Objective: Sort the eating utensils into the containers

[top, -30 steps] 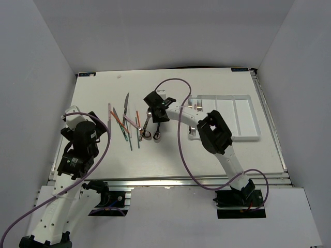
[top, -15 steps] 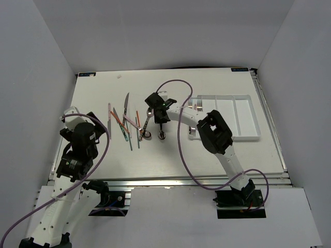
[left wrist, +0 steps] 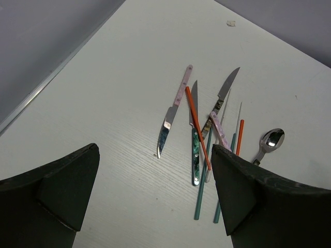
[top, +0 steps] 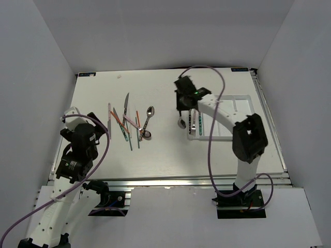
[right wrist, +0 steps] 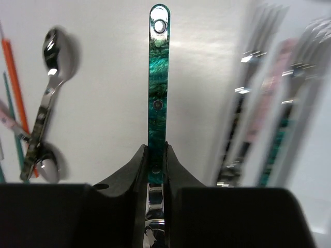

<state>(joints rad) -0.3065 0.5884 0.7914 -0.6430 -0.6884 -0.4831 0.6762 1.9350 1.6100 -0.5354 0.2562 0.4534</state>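
Right claw [right wrist: 156, 155] clamped on a teal-handled spoon [right wrist: 158, 77] at the tray's [top: 243, 116] 9 o'clock side
Spoon is just outside the tray wall, beside forks [top: 194, 124] lying in the leftmost compartment; left claw [left wrist: 154, 155] gapes wide, holding nothing; loose pile [top: 129, 124] of knives, chopsticks and spoons lies on the worktop [top: 165, 155] at the right claw's 9 o'clock.

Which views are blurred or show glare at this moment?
Right wrist: the teal spoon in the right gripper is sharp, with glare at its handle end, but the forks and loose spoons behind it are smeared. Left wrist: sharp, with a glint on a knife blade. Top external: evenly lit and sharp, but the moving right arm and gripper are blurred.
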